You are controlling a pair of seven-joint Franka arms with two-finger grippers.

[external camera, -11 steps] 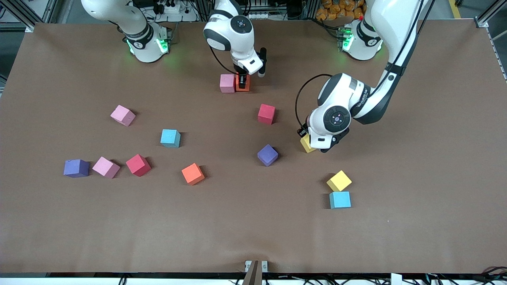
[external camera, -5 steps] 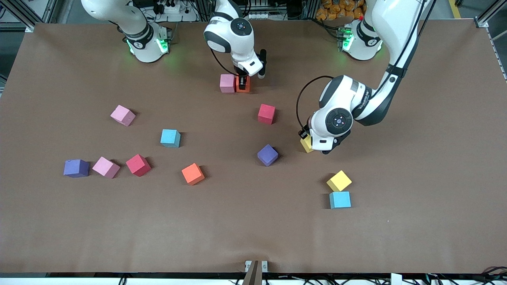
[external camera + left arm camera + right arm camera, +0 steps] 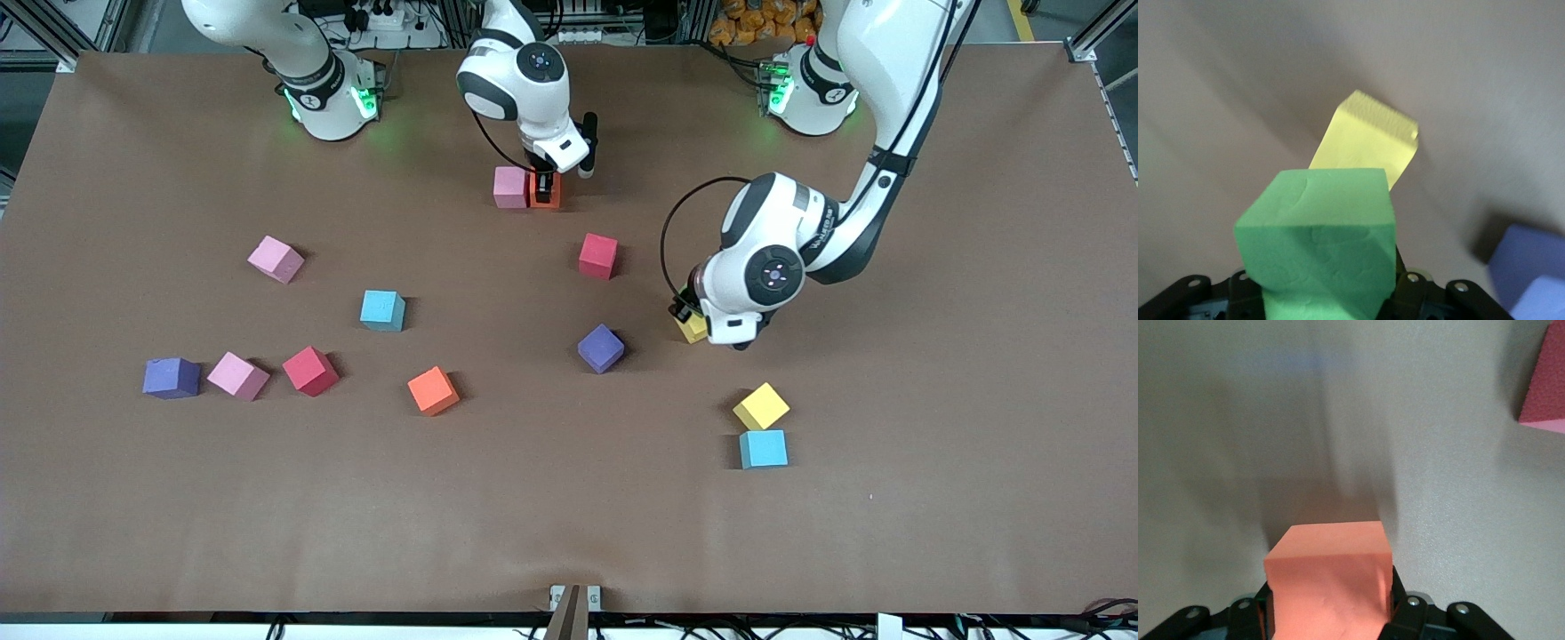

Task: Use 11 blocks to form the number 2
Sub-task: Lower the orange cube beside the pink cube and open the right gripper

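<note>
Purple block near left hand's green block.

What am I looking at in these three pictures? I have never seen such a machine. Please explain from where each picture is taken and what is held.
These are two robot arms working at a brown table. The wide picture comes from a high camera facing them. The two close pictures come from small cameras on the arms' wrists, each looking down past its own tool.

The right arm has its right tool shut on an orange block, low beside a pink block.

The left arm has its left tool shut on a green block, just over a yellow block lying on the table.

Other foam cubes lie scattered, for example a red block and a purple block.
</note>
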